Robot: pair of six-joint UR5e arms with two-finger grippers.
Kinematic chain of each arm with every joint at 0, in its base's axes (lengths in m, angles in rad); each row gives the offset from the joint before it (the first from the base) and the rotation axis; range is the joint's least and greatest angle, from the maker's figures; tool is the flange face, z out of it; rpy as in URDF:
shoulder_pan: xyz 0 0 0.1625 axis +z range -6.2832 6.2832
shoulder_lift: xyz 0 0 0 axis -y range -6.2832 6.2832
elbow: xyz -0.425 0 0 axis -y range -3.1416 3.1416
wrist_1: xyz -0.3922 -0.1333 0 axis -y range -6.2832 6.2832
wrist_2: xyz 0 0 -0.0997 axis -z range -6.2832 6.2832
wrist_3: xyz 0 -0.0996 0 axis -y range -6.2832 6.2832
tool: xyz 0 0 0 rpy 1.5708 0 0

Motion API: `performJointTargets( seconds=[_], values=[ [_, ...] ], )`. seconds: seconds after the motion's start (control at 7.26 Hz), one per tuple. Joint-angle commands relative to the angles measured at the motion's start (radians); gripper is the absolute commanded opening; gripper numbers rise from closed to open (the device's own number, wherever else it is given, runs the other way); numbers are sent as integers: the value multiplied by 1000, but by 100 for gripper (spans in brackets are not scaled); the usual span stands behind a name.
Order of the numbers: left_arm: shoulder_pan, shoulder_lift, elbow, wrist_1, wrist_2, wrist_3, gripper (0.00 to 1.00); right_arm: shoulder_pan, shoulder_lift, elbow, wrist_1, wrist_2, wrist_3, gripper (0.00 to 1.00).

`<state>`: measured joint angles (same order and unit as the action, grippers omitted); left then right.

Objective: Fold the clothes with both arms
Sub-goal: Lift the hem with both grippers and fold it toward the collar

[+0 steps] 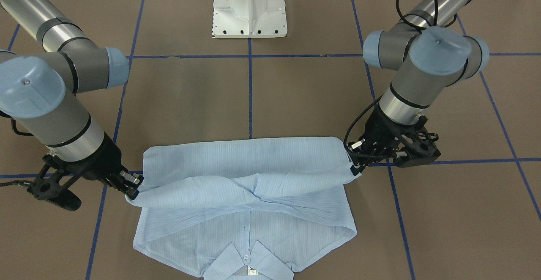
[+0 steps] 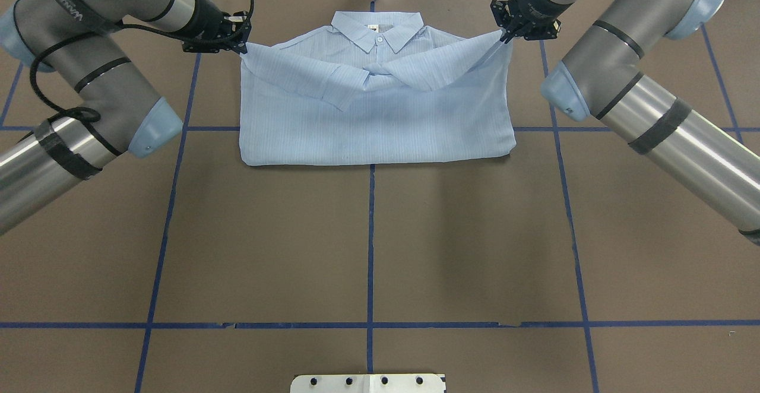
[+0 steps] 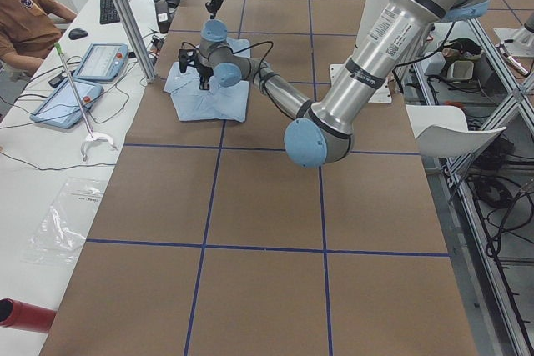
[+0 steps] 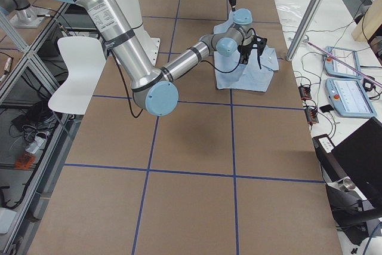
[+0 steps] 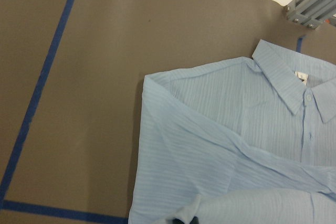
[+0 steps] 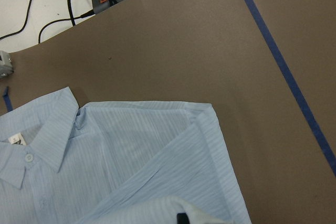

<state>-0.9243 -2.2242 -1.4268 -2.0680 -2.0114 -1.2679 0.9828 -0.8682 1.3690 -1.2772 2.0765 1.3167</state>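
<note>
Though white lettering runs along the left arm [image 2: 89, 37] near the upper left of the overhead view, it is too small to read. The white label [image 2: 374, 27] inside the collar [image 2: 378, 34] carries dark marks that are just as illegible

The shirt [image 2: 380, 126] lies in the upper centre of that view on the brown table [image 2: 368, 233]. Its collar points to the top edge, its lower part is folded up, and both sleeves are crossed over the chest. The left gripper [image 2: 242, 46] is clamped on the left corner of the shirt's bottom hem and the right gripper [image 2: 504, 35] on its right corner. Between them the pinched cloth is held well off the table in one broad flap. Each wrist view shows a dark fingertip at the bottom edge with pale-blue cloth around it

The left arm enters from the left edge of the overhead view and bends at a blue-capped joint. It then runs up to the top left corner, where its wrist turns inward to the shirt, with a black cable looping beside it. The right arm [image 2: 653, 120] mirrors this from the right edge. Blue tape [image 2: 370, 244] lines divide the table into squares, and the shirt straddles the central line
</note>
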Motion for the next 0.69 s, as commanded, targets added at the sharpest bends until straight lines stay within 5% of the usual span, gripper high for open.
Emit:
performJointTargets(
  seconds=[0.0,0.55],
  values=[
    [-2,-73,206,-128,5,-4,0,4,31,-76,1,-1,-42,0],
    [2,-143,388,-239,11,-2,0,-6,64,-172,5,-10,-70,0]
  ],
)
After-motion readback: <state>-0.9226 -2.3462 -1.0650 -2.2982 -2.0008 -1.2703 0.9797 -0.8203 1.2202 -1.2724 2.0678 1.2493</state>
